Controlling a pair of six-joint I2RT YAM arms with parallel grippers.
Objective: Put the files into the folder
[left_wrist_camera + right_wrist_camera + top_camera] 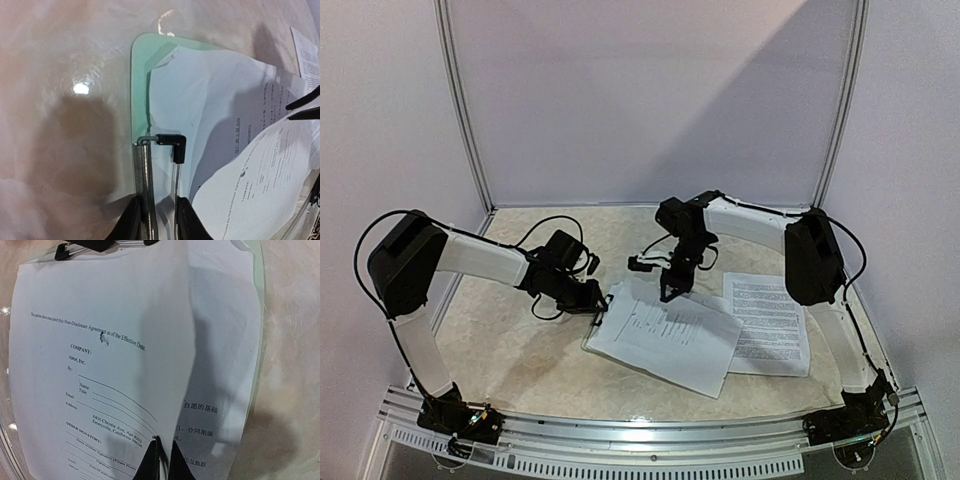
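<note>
The mint-green folder (139, 75) lies flat on the table, mostly covered by two of the files. My left gripper (157, 220) is shut on its metal clip (170, 141) at the short edge; it shows in the top view (600, 300). My right gripper (162, 460) is shut on the edge of the top sheet (100, 365), which it holds raised and curved over a lower sheet (220, 390) with Chinese text. The right gripper also shows in the top view (670, 290). A third sheet (767, 320) lies loose to the right.
The beige speckled table (520, 350) is bounded by white walls behind and at both sides. The right arm's black elbow (810, 255) hangs over the loose sheet. A metal rail (650, 435) runs along the near edge.
</note>
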